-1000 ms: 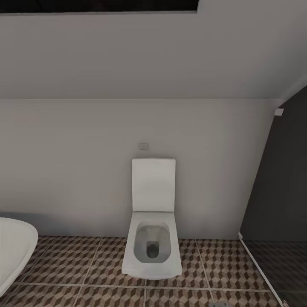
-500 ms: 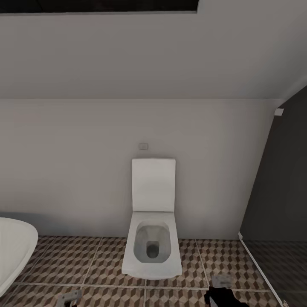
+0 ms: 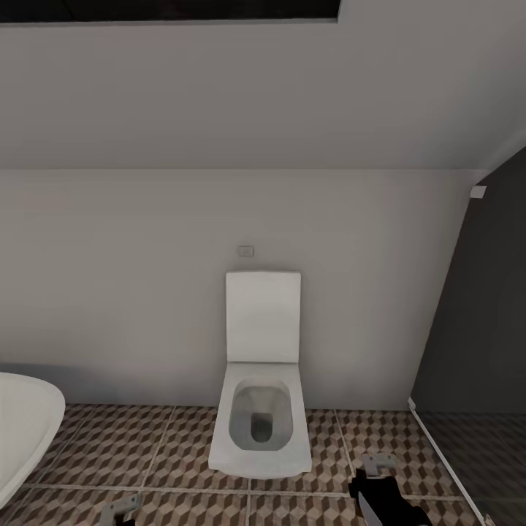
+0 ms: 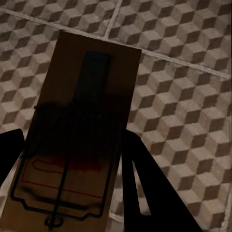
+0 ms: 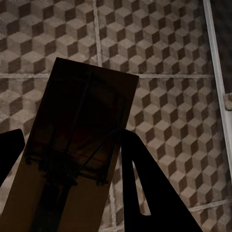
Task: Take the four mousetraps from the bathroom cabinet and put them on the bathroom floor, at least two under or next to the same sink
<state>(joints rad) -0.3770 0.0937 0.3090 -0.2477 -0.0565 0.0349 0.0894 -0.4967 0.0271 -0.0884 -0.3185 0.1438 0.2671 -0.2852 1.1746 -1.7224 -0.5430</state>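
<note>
In the left wrist view a mousetrap, a flat wooden board with dark wire and a red mark, lies between the dark fingers of my left gripper, which is shut on it above the bathroom floor. My right gripper is likewise shut on a second mousetrap over the cube-patterned tiles. In the head view both grippers poke up at the bottom edge: the left gripper low, the right gripper a little higher.
A white toilet with raised lid stands against the pale wall straight ahead. The rim of a white oval sink curves in at the left. A dark glass screen with a pale floor rail closes off the right side.
Both grippers have risen into the bottom of the head view, the right one climbing further in the last half second. The camera and the room have stayed still.
</note>
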